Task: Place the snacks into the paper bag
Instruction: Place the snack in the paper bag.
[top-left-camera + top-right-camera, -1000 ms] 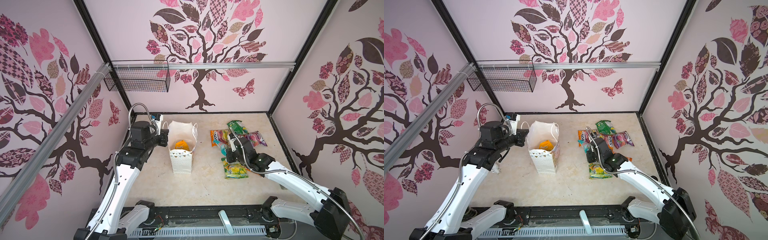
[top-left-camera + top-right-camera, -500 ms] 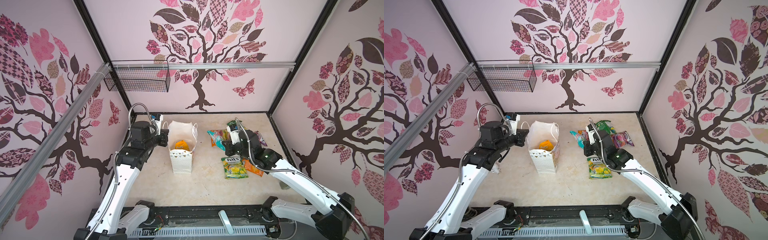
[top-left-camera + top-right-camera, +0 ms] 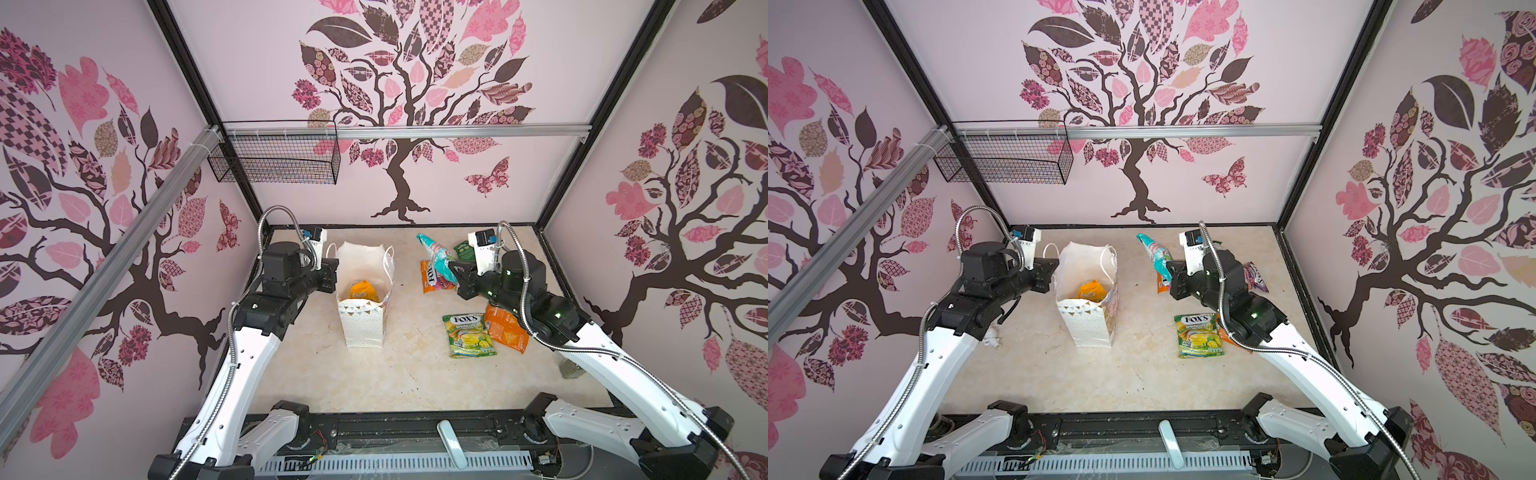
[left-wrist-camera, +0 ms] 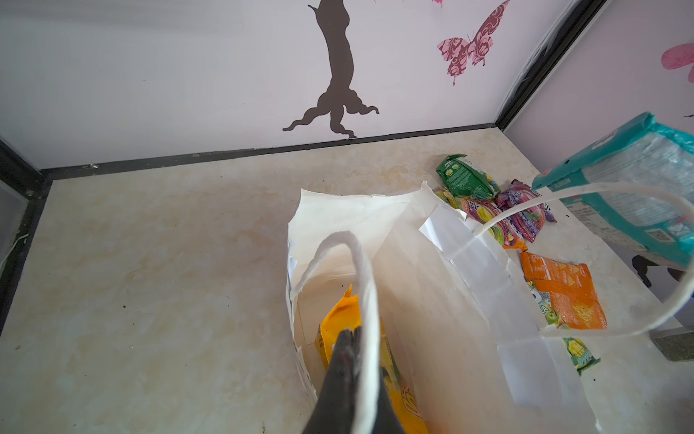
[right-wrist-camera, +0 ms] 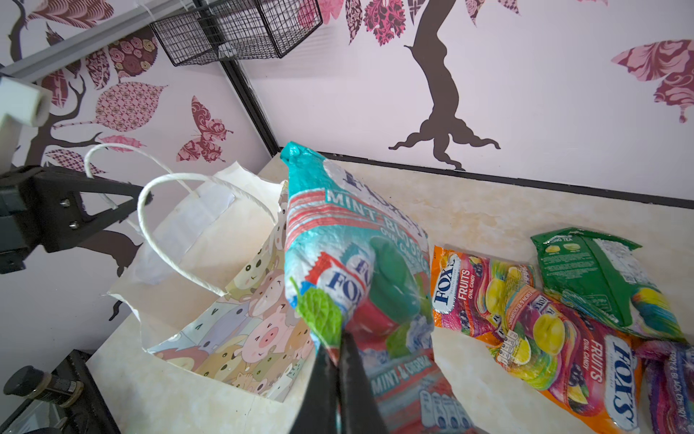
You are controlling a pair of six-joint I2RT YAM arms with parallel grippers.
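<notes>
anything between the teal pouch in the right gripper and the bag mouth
Nothing solid: bare table lies between the teal pouch in the right gripper and the paper bag. Only the bag's string handle arches over the rim on the pouch's side and might snag. The left gripper holds the bag's far side.

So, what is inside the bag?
One yellow-orange pouch shows inside the bag. The bag's walls and that pouch cover the bottom, so anything lying lower cannot be seen.

You have the white paper bag (image 3: 361, 328) standing upright and open on the tabletop (image 3: 374, 374), one orange pouch (image 3: 363, 289) inside, the teal mint pouch (image 5: 338, 240) pinched aloft in the right claw (image 5: 340, 340) near it, and the other pouches (image 3: 469, 334) lying flat nearby.
</notes>
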